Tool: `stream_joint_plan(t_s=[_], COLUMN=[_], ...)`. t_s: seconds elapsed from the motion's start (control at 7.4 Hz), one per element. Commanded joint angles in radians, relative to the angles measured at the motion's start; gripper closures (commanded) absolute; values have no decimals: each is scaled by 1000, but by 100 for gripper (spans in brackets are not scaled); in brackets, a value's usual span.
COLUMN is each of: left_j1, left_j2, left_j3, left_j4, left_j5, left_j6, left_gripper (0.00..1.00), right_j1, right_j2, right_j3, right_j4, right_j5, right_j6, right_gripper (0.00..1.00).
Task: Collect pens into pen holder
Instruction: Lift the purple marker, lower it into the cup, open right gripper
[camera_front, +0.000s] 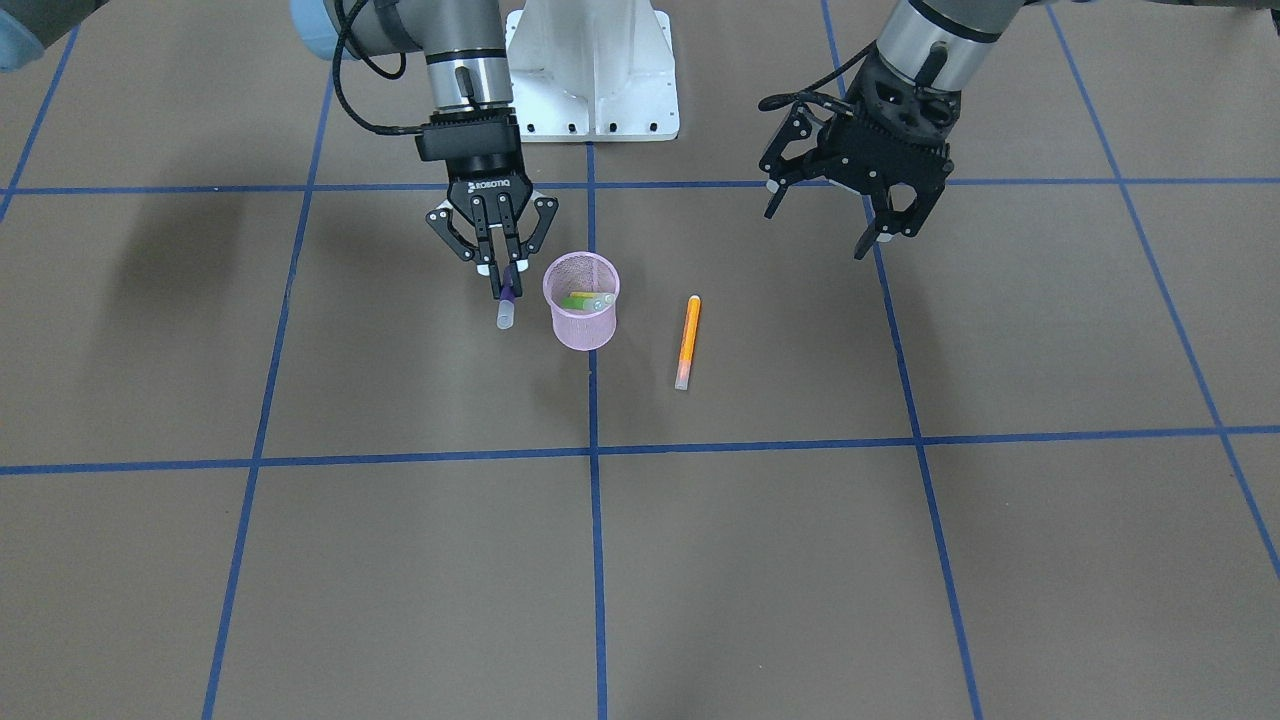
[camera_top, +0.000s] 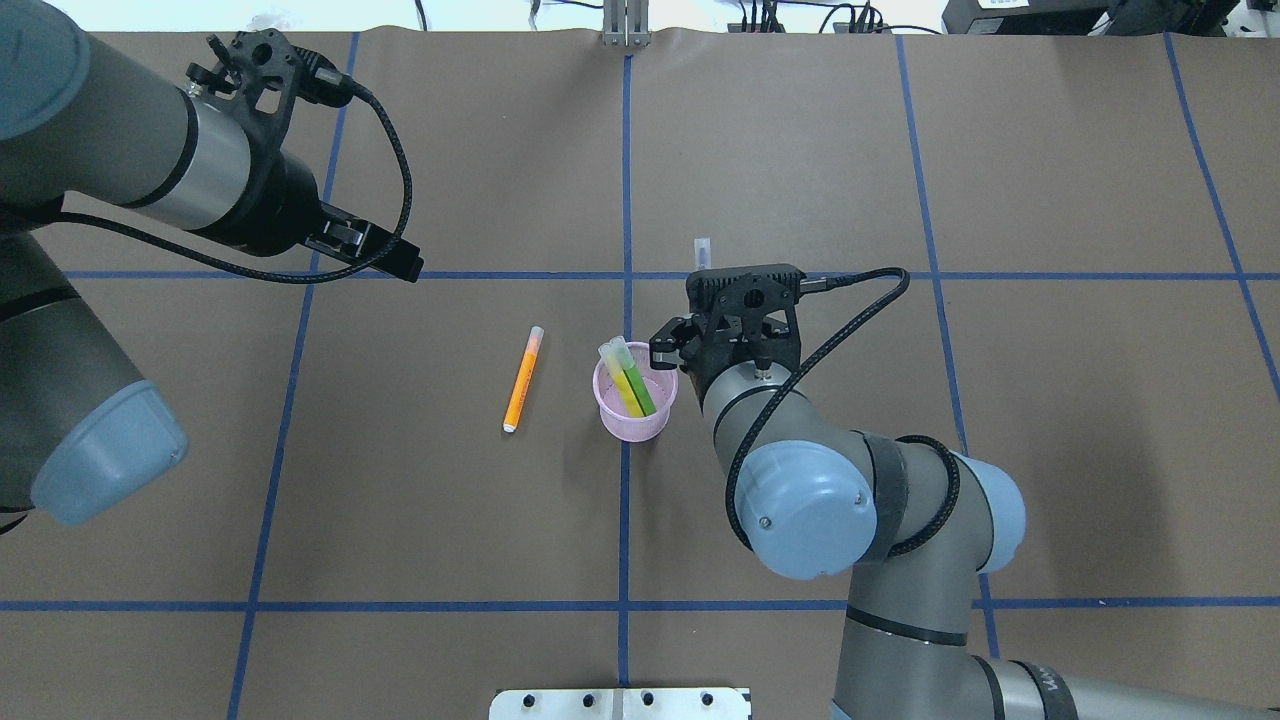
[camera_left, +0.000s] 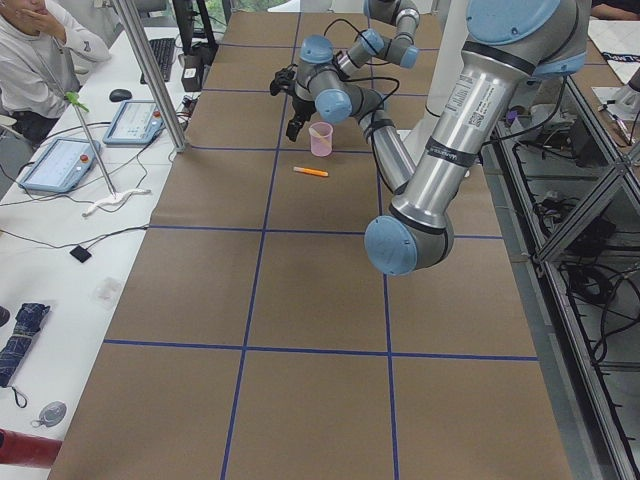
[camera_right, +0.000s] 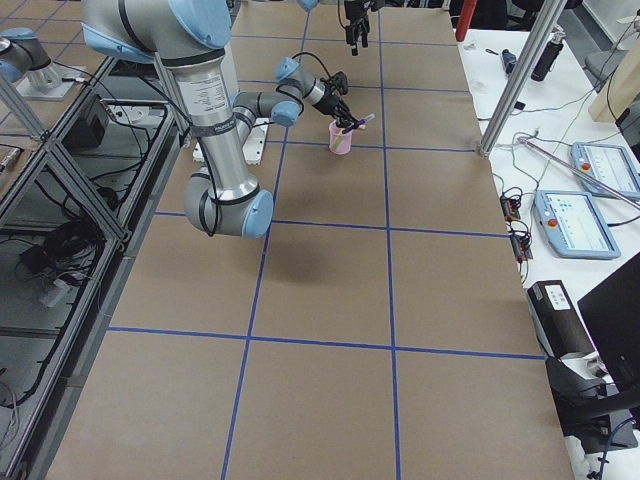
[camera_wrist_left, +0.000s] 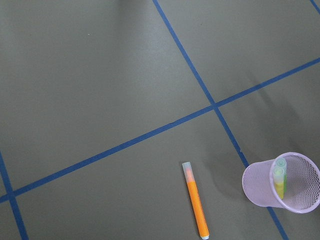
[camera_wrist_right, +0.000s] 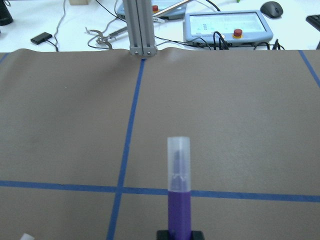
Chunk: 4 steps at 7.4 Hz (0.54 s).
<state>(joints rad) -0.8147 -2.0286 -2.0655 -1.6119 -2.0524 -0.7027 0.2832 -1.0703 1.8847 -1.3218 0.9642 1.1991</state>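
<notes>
Exterior front-facing, right hand (camera_front: 502, 287) pinching purple pen (camera_front: 506, 304)

Only legible txt: white "ROBOTIQ", upside-down in front view, on right claw (camera_front: 503, 288) body.

Four pens: purple (camera_front: 505, 314), orange (camera_front: 688, 342), green (camera_top: 639, 389), yellow (camera_top: 622, 380); one pen holder (camera_front: 582, 330)
</notes>
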Motion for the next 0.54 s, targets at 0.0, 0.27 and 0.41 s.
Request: stream_joint_plan(t_s=[0.0, 0.27, 0.41], left_j1=[3, 3, 3], left_j2=[1, 2, 4], left_j3=[4, 4, 5], left_j4=[0, 0, 0], left_j5=[0, 0, 0], left_j6=[-1, -3, -1], left_gripper=[0, 0, 0], right_j1=[-38, -67, -76], right_j2=[6, 21, 35], right_j3=[-58, -58, -64], right_j4=[84, 84, 84], right_j5=[-84, -113, -116], right_j6=[-32, -39, -53], right_gripper=[100, 100, 100])
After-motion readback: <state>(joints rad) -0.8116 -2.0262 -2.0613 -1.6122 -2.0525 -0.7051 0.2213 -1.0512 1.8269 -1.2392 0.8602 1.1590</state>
